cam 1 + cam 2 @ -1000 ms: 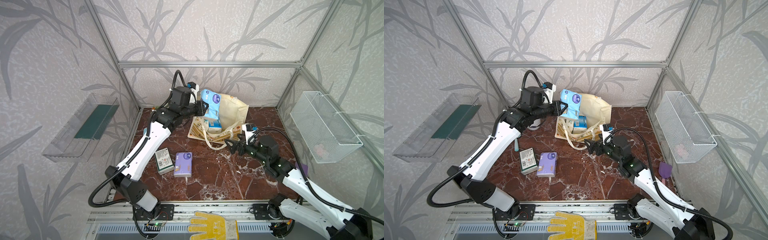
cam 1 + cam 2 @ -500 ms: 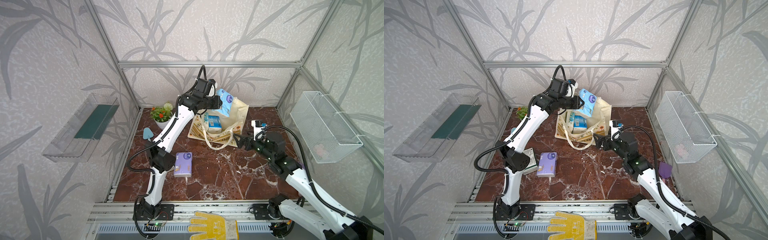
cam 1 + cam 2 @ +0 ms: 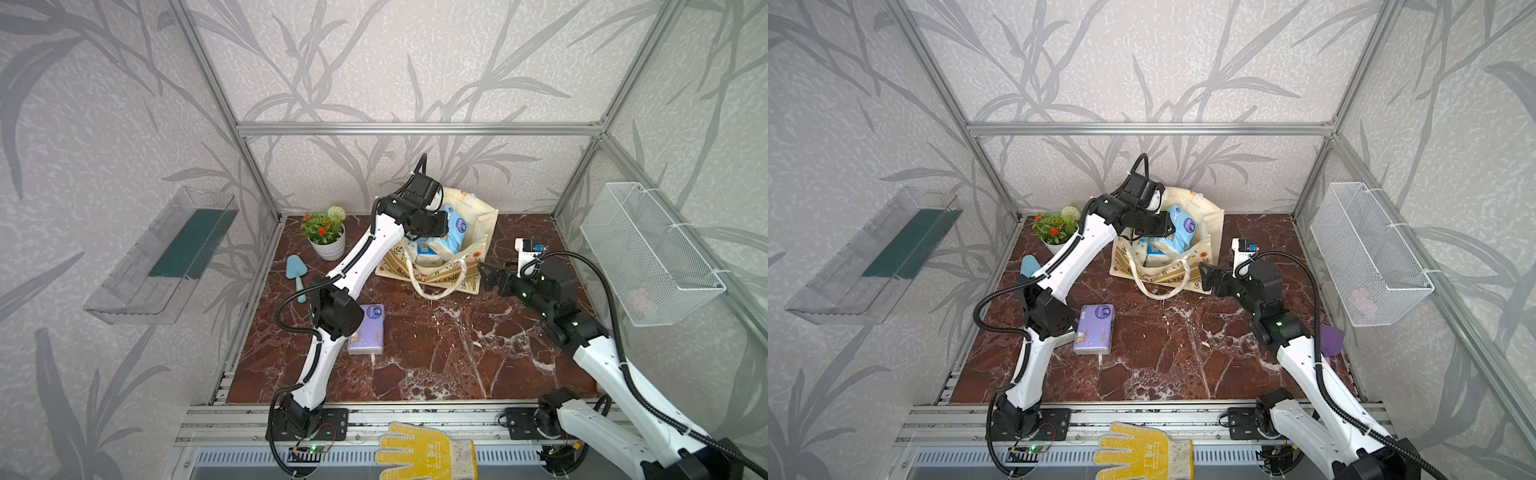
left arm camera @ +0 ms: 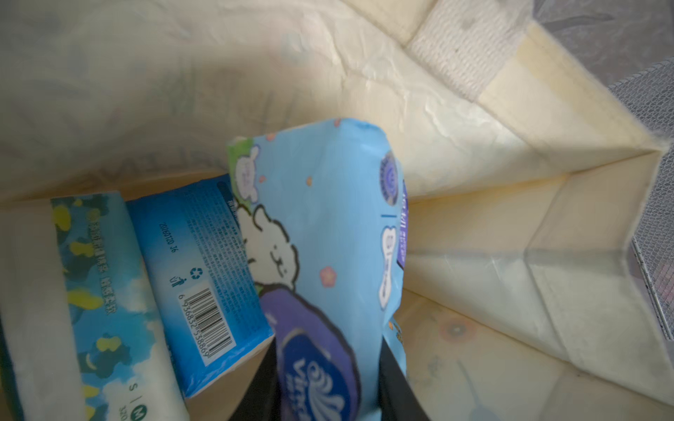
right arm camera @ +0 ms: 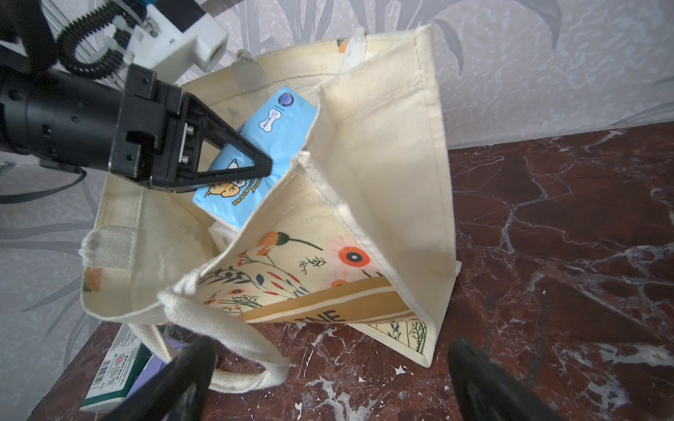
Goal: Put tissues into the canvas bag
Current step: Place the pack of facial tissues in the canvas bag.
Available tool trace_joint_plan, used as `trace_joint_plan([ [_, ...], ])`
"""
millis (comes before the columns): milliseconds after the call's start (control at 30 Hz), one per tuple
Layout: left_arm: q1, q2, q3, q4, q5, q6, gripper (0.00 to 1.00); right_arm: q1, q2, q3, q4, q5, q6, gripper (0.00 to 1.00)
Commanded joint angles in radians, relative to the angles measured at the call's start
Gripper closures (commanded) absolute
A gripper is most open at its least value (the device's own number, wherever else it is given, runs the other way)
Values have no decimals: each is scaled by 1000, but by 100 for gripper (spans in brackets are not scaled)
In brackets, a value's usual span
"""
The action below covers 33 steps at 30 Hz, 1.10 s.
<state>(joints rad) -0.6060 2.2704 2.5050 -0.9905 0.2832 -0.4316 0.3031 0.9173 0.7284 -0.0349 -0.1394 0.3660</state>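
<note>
The canvas bag stands open at the back of the table. My left gripper reaches into its mouth, shut on a light blue tissue pack that hangs inside the bag. Two more blue packs lie at the bag's bottom. A lilac pack lies on the table by the left arm's elbow. A dark green pack shows beside it. My right gripper stands open, close to the bag's front and its handle, holding nothing.
A potted plant and a light blue trowel sit at the back left. A white wire basket hangs on the right wall, a clear shelf on the left. A yellow glove lies on the front rail.
My left arm has swung right and carried the blue pack from above the left part of the bag down into its mouth. The right gripper has drawn back a little to the right, still open.
</note>
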Motion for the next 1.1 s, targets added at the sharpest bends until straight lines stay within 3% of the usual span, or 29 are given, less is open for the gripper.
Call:
trace_joint_plan([
  [0,-11,31,11,-29,11,-28,72,-9,-11,6,-6,0,17,0],
  [567,-35,140,9,-42,48,-54,72,-25,-21,-25,-10,0,45,0],
  [733,-35,153,7,-87,5,-29,71,-27,-28,-31,-11,1,47,0],
  [1067,-16,163,8,-113,-82,-20,54,-28,-49,-38,-26,7,52,0],
])
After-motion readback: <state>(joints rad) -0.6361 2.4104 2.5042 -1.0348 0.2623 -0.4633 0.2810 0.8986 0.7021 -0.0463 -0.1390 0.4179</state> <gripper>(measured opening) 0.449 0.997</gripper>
